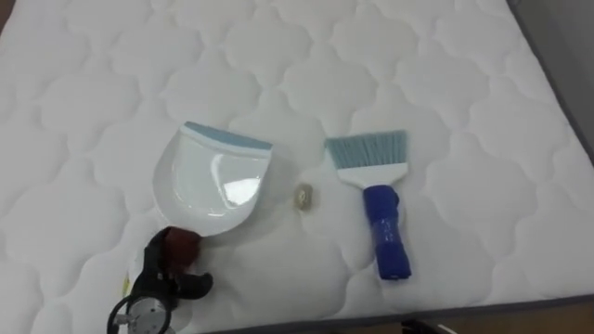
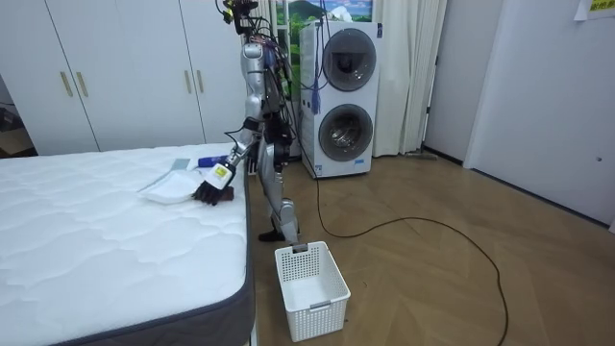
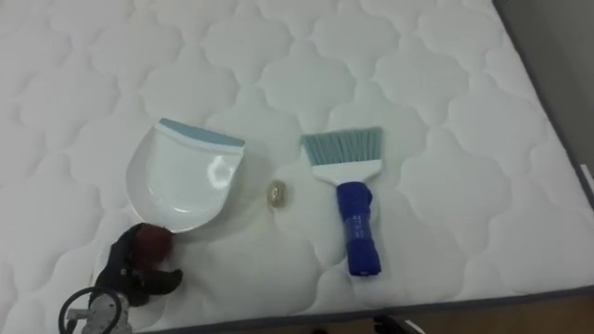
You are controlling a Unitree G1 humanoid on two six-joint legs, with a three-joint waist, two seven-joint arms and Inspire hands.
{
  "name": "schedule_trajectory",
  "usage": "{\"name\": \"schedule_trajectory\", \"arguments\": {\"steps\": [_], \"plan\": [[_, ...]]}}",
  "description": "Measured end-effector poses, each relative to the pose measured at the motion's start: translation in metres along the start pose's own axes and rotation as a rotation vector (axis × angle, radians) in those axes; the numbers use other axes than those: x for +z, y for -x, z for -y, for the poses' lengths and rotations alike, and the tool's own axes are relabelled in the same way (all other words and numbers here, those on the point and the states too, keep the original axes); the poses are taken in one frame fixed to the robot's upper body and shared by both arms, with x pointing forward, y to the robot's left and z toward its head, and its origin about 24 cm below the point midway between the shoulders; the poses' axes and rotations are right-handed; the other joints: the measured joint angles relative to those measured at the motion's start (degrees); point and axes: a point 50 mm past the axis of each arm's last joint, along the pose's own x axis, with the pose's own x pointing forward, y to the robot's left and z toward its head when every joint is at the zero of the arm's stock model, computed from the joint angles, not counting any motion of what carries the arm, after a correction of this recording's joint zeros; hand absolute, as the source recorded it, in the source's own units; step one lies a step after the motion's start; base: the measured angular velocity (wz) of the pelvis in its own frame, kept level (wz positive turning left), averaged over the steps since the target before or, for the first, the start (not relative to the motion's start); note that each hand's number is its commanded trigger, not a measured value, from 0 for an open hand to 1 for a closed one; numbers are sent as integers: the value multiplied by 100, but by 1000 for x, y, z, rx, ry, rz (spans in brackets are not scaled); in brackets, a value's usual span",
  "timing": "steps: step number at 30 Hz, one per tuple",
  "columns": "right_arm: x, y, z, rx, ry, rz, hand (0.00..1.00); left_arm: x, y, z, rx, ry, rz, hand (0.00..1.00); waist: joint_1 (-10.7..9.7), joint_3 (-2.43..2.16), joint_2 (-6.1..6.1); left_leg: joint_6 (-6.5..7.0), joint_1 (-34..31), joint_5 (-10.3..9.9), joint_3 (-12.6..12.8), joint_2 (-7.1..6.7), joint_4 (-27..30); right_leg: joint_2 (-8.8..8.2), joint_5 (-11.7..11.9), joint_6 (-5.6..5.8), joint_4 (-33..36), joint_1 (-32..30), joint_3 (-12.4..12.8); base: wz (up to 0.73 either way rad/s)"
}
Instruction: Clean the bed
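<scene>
Nearest you, at lower left, the left hand [image 1: 165,278] is about to grip the white dustpan [image 1: 212,181] by its dark red handle. Its fingers are only starting to close at that handle, though the dark hand is hard to read there. The pan is lying on the white quilted mattress [image 1: 464,93], blue lip pointing away from the robot. Just right of it, a small crumpled scrap [image 1: 304,196] is sitting apart from both tools. Right again, the blue-handled brush [image 1: 380,209] is lying untouched, bristles pointing away. In the room view the robot is standing at the bed's side, a white basket [image 2: 309,288] sitting on the floor near its feet.
</scene>
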Motion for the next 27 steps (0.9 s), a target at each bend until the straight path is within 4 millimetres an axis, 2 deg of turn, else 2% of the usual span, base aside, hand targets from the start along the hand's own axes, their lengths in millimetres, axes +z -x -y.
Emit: {"name": "schedule_trajectory", "arguments": {"steps": [4,19,27], "plan": [[0,0,0,-2,0,0,0,-4,0,-1,1,-16,-37,100,-7,-1,2,16,3,10,129,-3,-12,-20,5,9,-2,1,3,0],[0,0,0,-9,-2,-3,0,-16,10,24,-144,-29,-126,100,4,-4,6,30,-12,19,140,-4,-5,-24,-2,19,9,-12,8,0],[0,0,0,-9,-2,-2,0,-17,10,24,-166,-18,-139,100,8,-23,24,33,-15,20,140,-4,2,-23,-2,19,10,-8,10,0]]}}
